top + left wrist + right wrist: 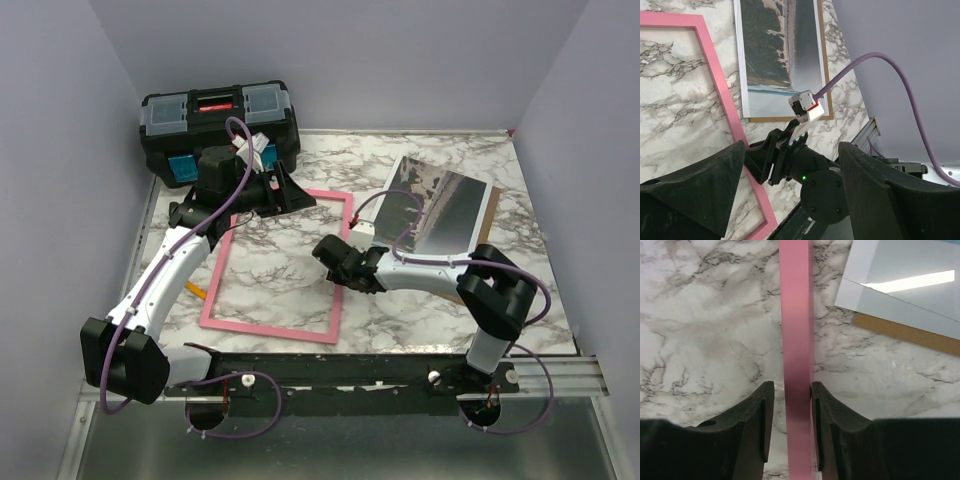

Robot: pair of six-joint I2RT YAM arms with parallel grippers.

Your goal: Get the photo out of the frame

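Observation:
The pink frame [268, 328] lies flat on the marble table, with bare marble showing through its opening. The greyscale photo [445, 205] lies outside it at the back right, on a brown backing board [488, 226]. My right gripper [340, 262] straddles the frame's right bar [796, 315]. Its right finger touches the bar and a narrow gap shows on the left. My left gripper [285, 195] is wide open and empty over the frame's far edge. The left wrist view shows the frame [715, 85] and the photo [780, 50]. The right wrist view shows the photo [900, 290] and the board [910, 332].
A black toolbox [215, 125] stands at the back left, just behind my left wrist. A small yellow object [195, 291] lies under my left arm beside the frame's left bar. Lilac walls enclose the table on three sides.

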